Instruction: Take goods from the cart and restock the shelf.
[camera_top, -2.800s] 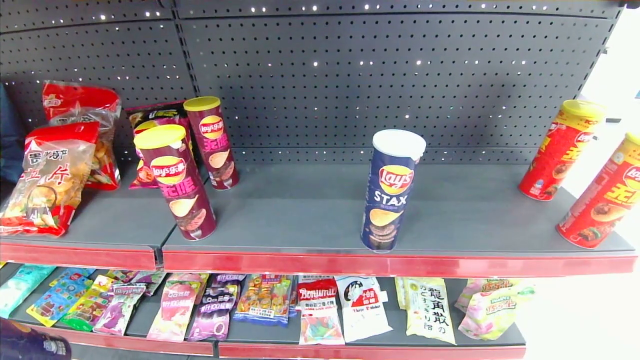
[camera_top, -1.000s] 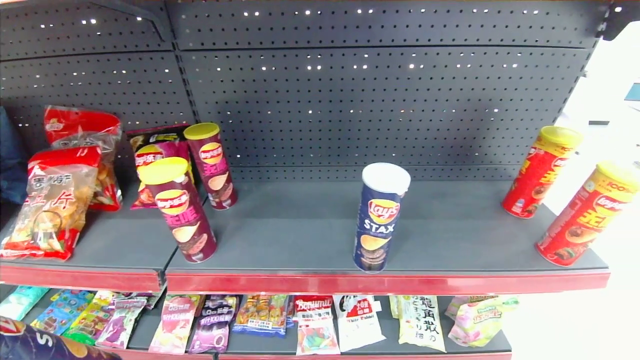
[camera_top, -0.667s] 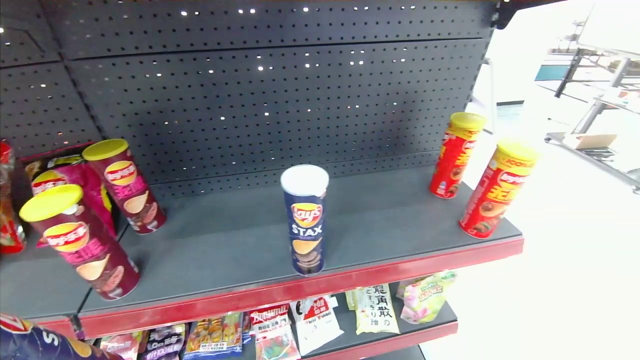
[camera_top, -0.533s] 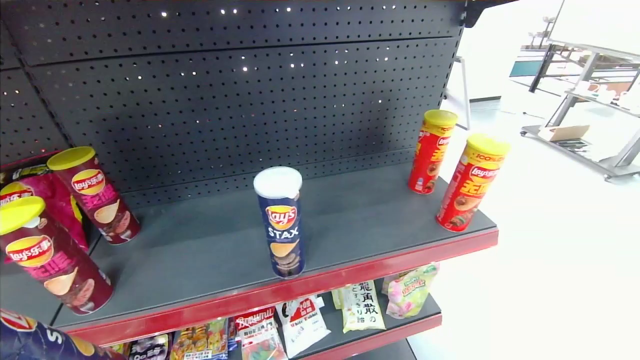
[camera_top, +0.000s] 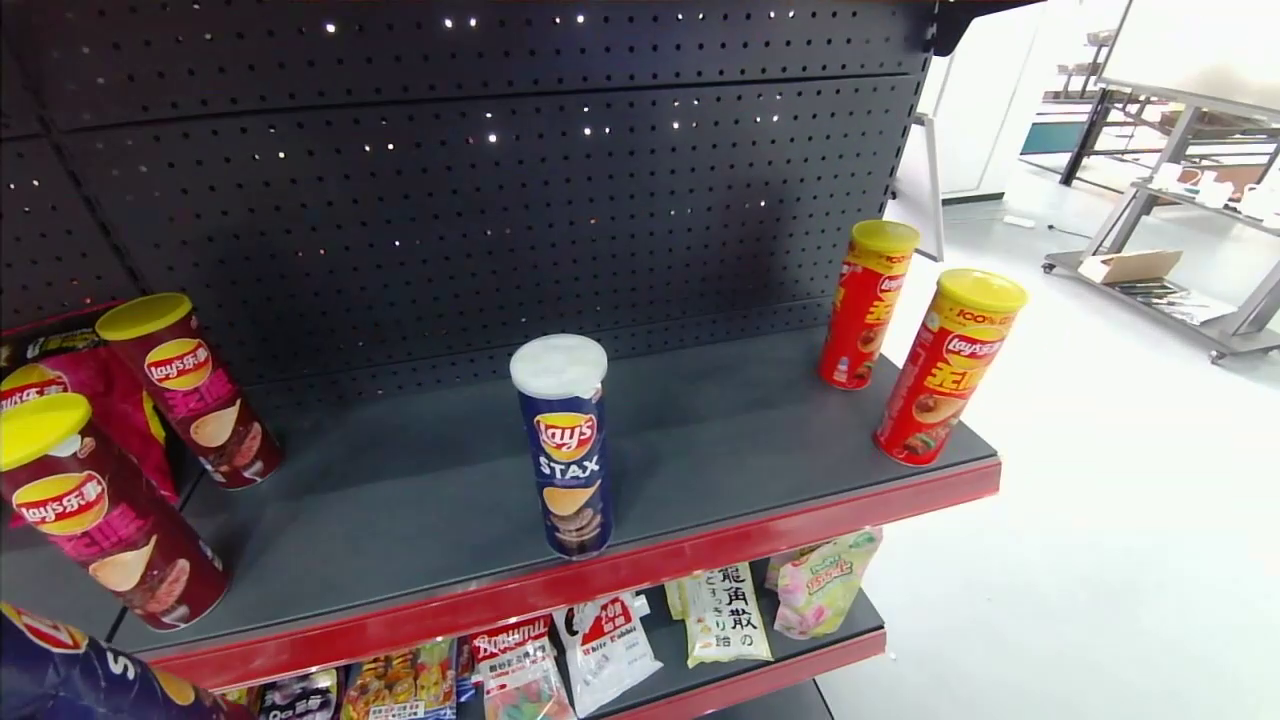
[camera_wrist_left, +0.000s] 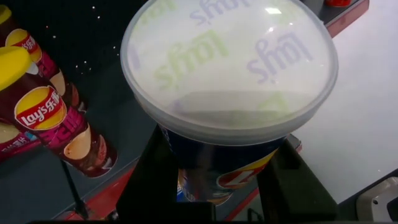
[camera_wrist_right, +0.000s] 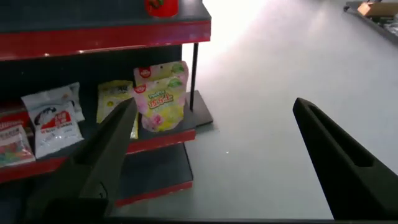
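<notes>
My left gripper (camera_wrist_left: 217, 183) is shut on a dark blue chip can (camera_wrist_left: 230, 74) with a translucent white lid; its black fingers (camera_wrist_left: 152, 180) clamp the can's body from both sides. That held can (camera_top: 60, 680) pokes into the head view's lower left corner, in front of the shelf (camera_top: 600, 575). My right gripper (camera_wrist_right: 217, 155) is open and holds nothing, low beside the shelf's end over the floor. On the grey shelf board stand another blue can (camera_top: 565, 450), two maroon cans (camera_top: 190, 390) and two red cans (camera_top: 950, 365).
A pegboard back wall (camera_top: 480, 180) rises behind the board. Bare board lies either side of the blue can. Snack bags (camera_top: 720, 615) lie on the lower shelf (camera_wrist_right: 155, 143). Open white floor (camera_top: 1100, 500) spreads to the right, with a metal rack (camera_top: 1180, 200) farther off.
The head camera swung right, so more of the room past the shelf's right end came into view. The cans on the shelf stayed put. The held blue can remains at the lower left corner.
</notes>
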